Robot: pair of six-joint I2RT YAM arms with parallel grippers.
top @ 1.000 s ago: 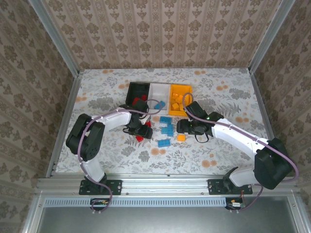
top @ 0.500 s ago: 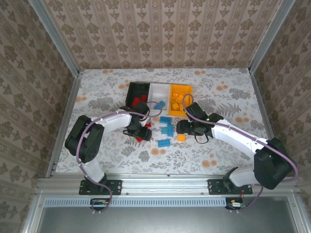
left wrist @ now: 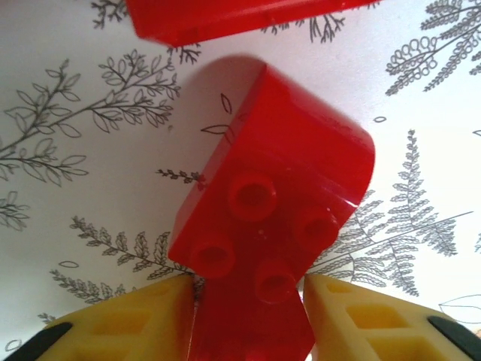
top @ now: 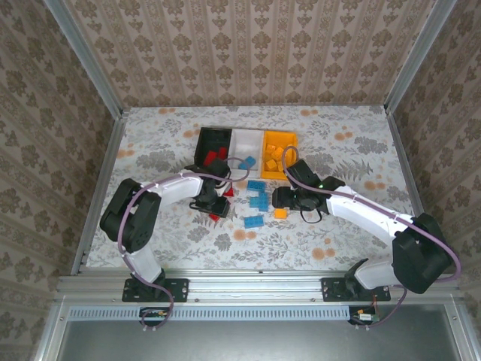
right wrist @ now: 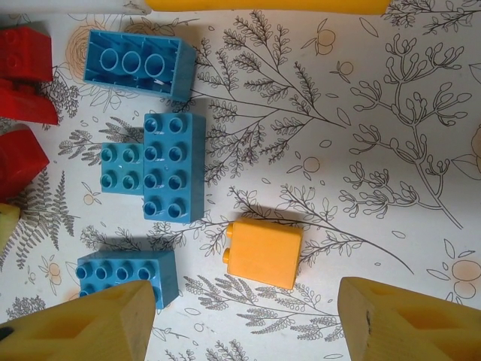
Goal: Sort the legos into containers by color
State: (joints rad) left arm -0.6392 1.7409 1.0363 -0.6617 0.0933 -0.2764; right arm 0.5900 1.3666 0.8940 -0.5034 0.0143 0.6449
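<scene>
Patterned wallpaper [top: 248, 53] closes round the floral tabletop [top: 338, 233]. From above I get the layout. Three bins stand in a row at the far side: a black bin [top: 204, 139] with red pieces inside, a white bin [top: 248, 138] with a light blue piece, and an orange-yellow bin [top: 289, 137] with matching pieces. Both my arms reach into the loose bricks just in front of them.

My wrist cameras add the close detail. My left pincer [left wrist: 252, 331] is clamped on a red brick [left wrist: 274, 226]. Its yellow fingers [left wrist: 128, 323] press against both flanks of the near end. The brick lies studs up on the tabletop, and its rounded far end points away from me. A second red piece [left wrist: 225, 15] lies just beyond it, apart.

My right pincer [right wrist: 248, 327] stands wide apart, holding nothing. An orange-yellow brick [right wrist: 263, 252] lies on the tabletop between the lines of its fingers [right wrist: 409, 323], just ahead of the tips and touching neither.

To the left of that brick are the light blue bricks. One long brick [right wrist: 173, 165] has a small square one [right wrist: 120, 167] against its side. An upturned one [right wrist: 139, 66] lies beyond them. A fourth [right wrist: 128, 274] sits right at my left fingertip, and I cannot tell whether it touches.
</scene>
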